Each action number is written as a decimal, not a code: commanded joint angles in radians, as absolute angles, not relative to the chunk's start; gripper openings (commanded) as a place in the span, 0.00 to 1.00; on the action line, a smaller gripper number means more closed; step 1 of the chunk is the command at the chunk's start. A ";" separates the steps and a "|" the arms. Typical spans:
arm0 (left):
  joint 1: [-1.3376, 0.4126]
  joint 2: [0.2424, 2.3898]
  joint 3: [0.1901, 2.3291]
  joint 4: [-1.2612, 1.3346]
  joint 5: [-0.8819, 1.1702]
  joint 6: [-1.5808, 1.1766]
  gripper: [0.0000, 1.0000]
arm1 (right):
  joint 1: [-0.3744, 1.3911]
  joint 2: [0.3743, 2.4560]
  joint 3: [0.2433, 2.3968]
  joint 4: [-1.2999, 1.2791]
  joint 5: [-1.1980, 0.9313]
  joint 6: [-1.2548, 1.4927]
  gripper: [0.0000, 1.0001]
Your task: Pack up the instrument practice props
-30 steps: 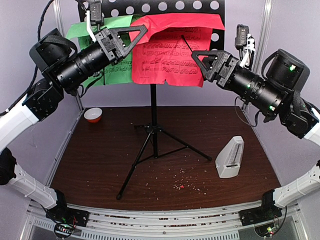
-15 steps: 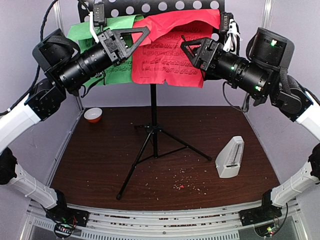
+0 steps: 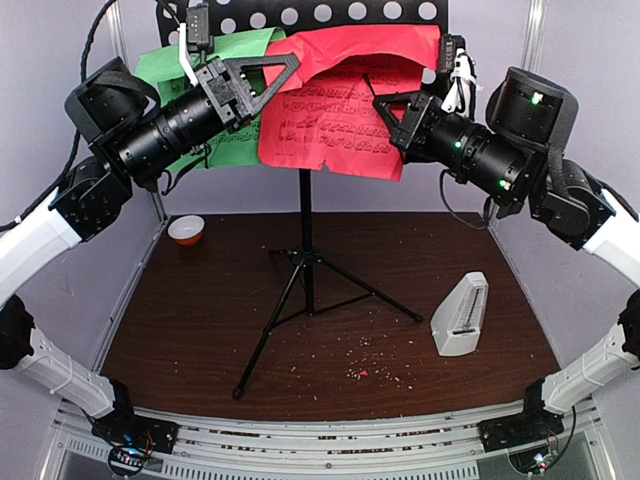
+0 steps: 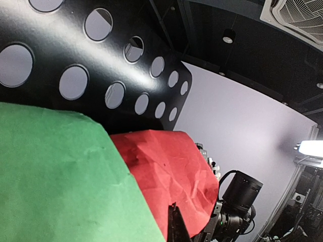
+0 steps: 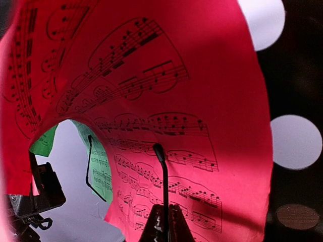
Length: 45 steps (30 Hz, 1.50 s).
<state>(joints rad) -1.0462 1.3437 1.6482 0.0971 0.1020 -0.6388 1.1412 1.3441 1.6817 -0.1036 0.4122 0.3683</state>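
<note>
Music stand (image 3: pixel 306 240) is set mid-tabletop (image 3: pixel 200 330). Red page (image 3: pixel 335 110) and green page (image 3: pixel 160 65) are hung on the stand's desk, red overlapping green. Metronome (image 3: pixel 461 316) is stood upright, right of the stand's legs. Right tool (image 3: pixel 382 100) is closed narrow at the red page; a pinch cannot be confirmed. Left tool (image 3: pixel 292 62) is closed before the stand's desk, nothing seen in it.

Right gripper (image 3: pixel 380 100) closed at red page (image 3: pixel 330 125), left gripper (image 3: pixel 292 63) closed by green page (image 3: pixel 155 62), up on music stand (image 3: pixel 306 225); metronome (image 3: pixel 461 316) near worktop's (image 3: pixel 200 320) right edge.
</note>
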 commanded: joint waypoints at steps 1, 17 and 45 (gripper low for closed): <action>-1.039 1.345 1.684 0.141 0.110 -0.643 0.00 | 1.135 1.293 1.601 -0.015 0.372 0.319 0.00; -1.023 1.329 1.684 0.120 0.089 -0.637 0.00 | 1.094 1.213 1.410 0.202 0.258 0.264 0.00; -0.992 0.990 1.489 -0.317 0.261 -0.509 0.00 | 1.034 1.235 1.385 0.212 0.264 0.374 0.06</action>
<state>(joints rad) -1.0000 1.0027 1.4773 -0.2611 0.1802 -0.5667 1.0458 1.2301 1.4006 0.2546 0.2562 0.3641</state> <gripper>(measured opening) 0.009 0.024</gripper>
